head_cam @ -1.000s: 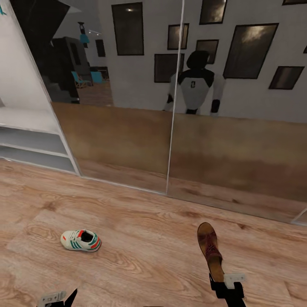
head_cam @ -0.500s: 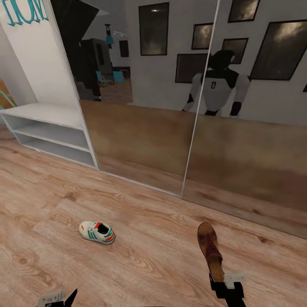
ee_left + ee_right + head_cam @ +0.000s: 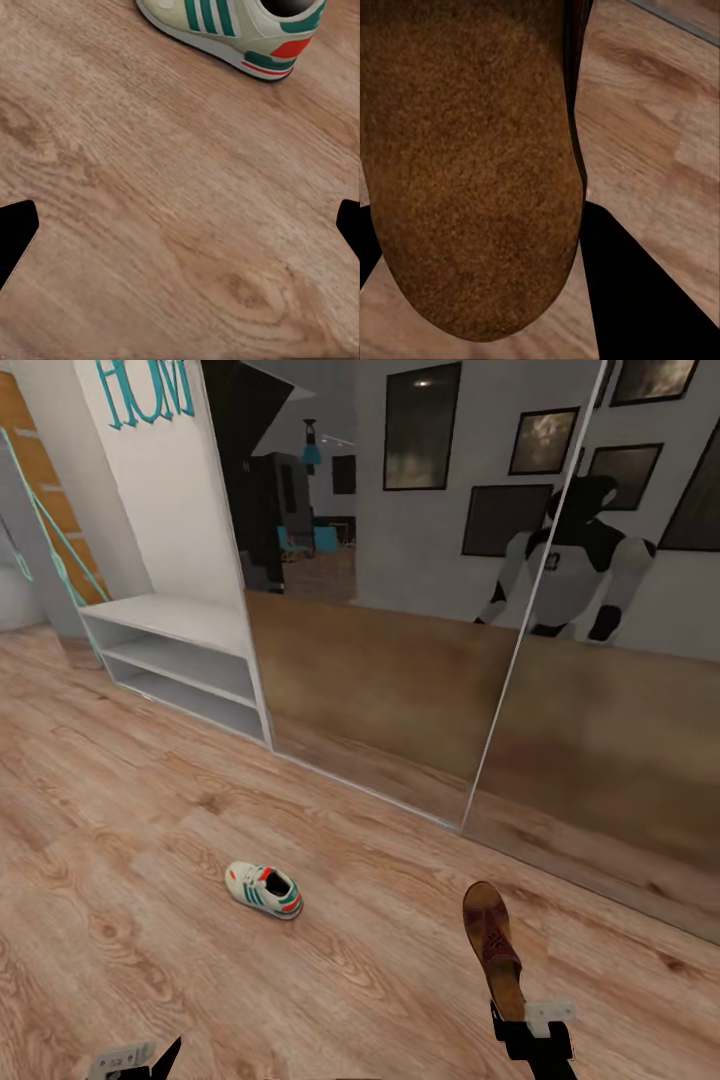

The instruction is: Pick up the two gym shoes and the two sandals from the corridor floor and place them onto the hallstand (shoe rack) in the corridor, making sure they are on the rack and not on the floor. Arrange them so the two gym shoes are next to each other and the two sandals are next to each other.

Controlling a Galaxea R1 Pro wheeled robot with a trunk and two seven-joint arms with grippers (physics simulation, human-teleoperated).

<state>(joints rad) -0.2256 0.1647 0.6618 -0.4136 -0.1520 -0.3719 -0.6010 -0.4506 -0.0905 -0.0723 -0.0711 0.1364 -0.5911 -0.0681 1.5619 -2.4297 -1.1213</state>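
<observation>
Careful: your right end effector (image 3: pixel 515 1028) clamps 1 sandal (image 3: pixel 491 948) by its heel; swinging toward the hallstand (image 3: pixel 185 660) could shake it loose. Left end effector (image 3: pixel 180 232) hangs open.

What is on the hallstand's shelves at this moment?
The hallstand has a bare top and nothing visible on the two open shelf levels in the head view; the deeper shelf corners are shaded. One gym shoe lies on the floor, and the right gripper holds a sandal.
</observation>
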